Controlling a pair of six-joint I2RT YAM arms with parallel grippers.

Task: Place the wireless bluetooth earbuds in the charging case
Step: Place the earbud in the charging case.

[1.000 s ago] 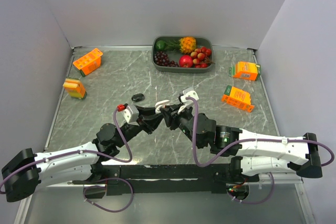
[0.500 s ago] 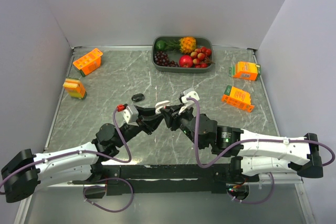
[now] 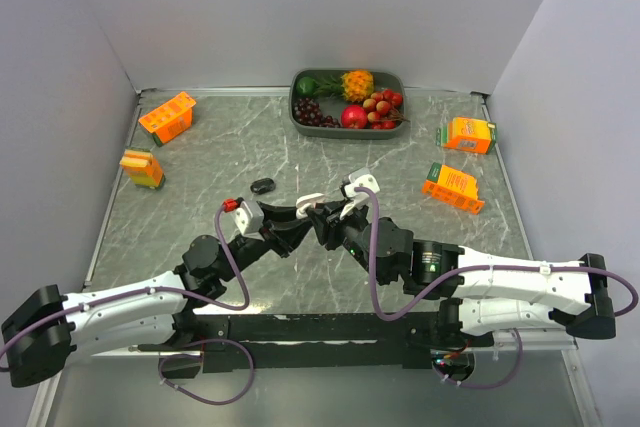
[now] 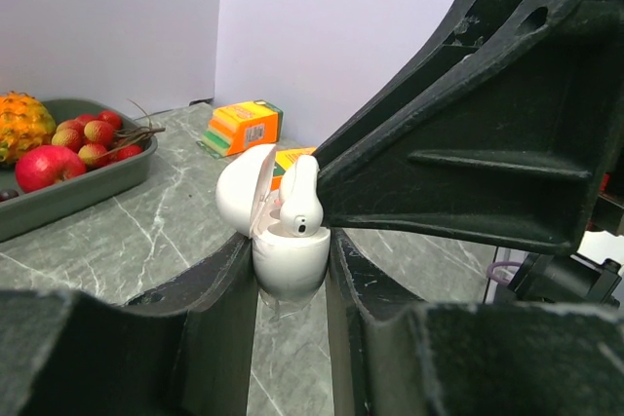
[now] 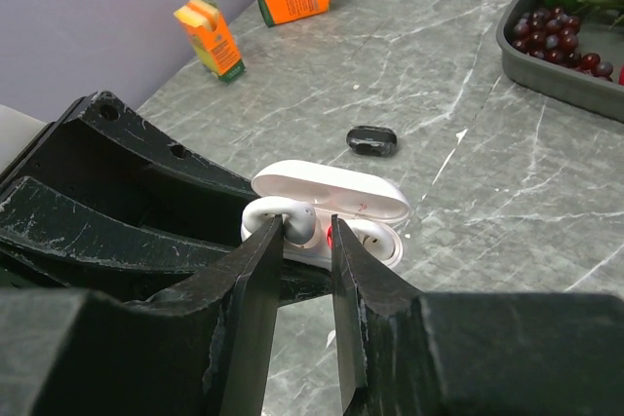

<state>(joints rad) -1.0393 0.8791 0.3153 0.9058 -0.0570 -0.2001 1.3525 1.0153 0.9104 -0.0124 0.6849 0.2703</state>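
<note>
**Ana:** What did the overhead camera give you?

**Ben:** Both arms met over the middle of the marble table (image 3: 180, 207). The left gripper (image 3: 298, 215) and the right gripper (image 3: 328, 219) were tip to tip, with the white charging case (image 3: 309, 197) between them. From up there the jaws were too small to judge. A small glossy black piece (image 3: 263, 186) lay just left of them (bud or case, I couldn't tell). A fruit tray (image 3: 330, 130) sat at the far edge. Orange cartons stood two to the left (image 3: 167, 117) and two to the right (image 3: 468, 134).

**Ana:** And the left wrist camera?

**Ben:** There the left fingers (image 4: 195, 299) were drawn in tight on the case's lower shell. The case stood upright with its lid tipped back open. A white earbud (image 4: 300, 197) stood in its mouth, stem up, with its right side against the black finger of the right gripper.

**Ana:** The right wrist camera?

**Ben:** Its fingers (image 5: 253, 270) were set narrow, part open at the white earbud at the left end of the open case. I couldn't tell whether the bud was fully seated. The black piece lay on the table beyond the case, apart from it. Two cartons stood farther back on the left, and the tray's corner showed at the upper right.
</note>
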